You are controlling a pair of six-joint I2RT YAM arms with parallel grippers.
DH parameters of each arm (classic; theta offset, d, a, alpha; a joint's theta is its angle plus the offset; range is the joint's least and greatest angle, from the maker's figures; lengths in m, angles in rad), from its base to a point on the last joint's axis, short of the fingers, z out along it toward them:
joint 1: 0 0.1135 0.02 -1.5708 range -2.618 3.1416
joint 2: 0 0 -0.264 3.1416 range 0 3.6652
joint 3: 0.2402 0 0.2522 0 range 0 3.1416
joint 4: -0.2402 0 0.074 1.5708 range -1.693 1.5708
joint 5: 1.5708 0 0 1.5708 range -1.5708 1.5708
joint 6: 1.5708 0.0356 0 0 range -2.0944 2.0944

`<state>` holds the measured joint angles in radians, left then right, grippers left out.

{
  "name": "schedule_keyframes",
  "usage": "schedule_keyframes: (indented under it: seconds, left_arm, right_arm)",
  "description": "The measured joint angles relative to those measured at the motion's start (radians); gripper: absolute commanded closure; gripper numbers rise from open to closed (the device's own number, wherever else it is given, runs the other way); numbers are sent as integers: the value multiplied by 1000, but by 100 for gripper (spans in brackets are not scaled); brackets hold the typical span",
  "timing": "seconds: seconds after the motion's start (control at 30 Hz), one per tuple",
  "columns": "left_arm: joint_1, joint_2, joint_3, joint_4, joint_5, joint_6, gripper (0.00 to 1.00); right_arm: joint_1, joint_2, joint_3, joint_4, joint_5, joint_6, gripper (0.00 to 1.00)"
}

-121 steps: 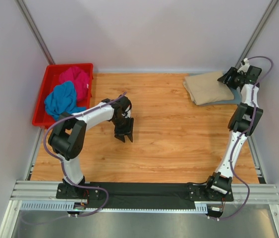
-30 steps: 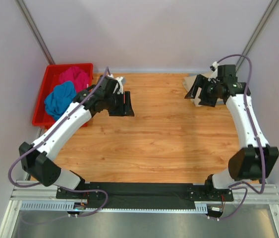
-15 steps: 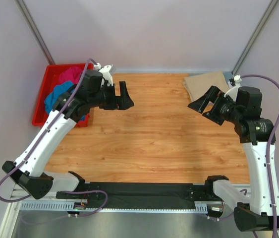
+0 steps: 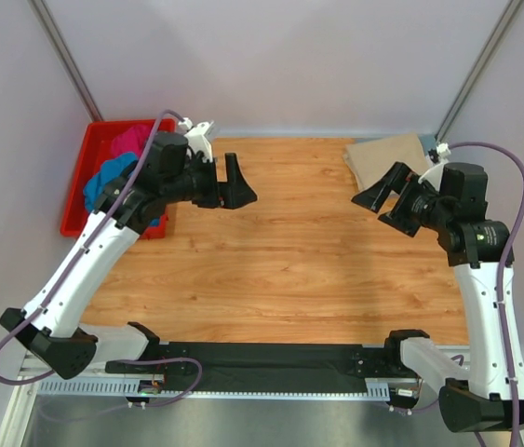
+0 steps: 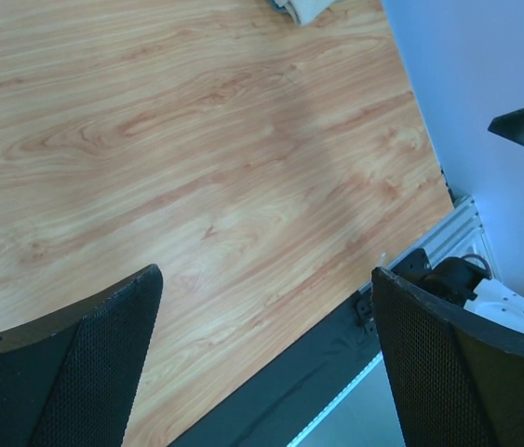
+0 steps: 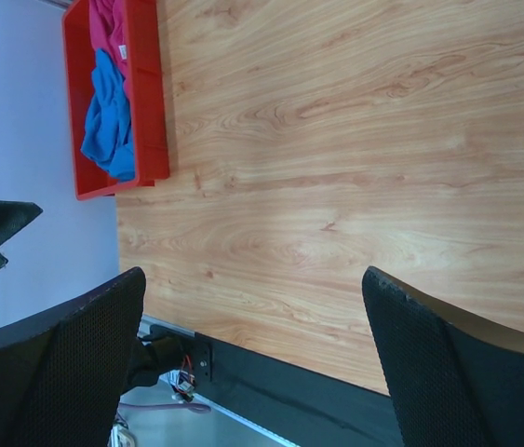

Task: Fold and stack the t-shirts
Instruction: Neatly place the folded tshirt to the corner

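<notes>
The left tool (image 4: 227,186) and right tool (image 4: 382,207) hover wide open and empty over the bench (image 4: 289,251), seemingly between shirts: the beige t-shirt (image 4: 387,156) lies folded far right, while the magenta t-shirt (image 4: 129,142) and blue t-shirt (image 4: 103,183) sit crumpled in the red bin (image 4: 73,203).

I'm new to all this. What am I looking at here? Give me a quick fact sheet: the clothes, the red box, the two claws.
Table: wooden top
Red bin: far left corner, holds two crumpled shirts
Magenta t-shirt: in the bin, unfolded
Bright blue t-shirt: in the bin, unfolded
Beige t-shirt: folded, far right corner
Left gripper: open, empty, above the table near the bin
Right gripper: open, empty, near the beige t-shirt
</notes>
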<state>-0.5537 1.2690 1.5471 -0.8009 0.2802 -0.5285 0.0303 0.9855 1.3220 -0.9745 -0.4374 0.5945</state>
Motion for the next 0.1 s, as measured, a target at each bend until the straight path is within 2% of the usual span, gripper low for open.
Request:
schedule_keyframes:
  seconds: [0.1]
  left_arm:
    - [0, 0, -6, 1, 3, 0, 1]
  right_arm:
    - [0, 0, -5, 8, -2, 0, 0]
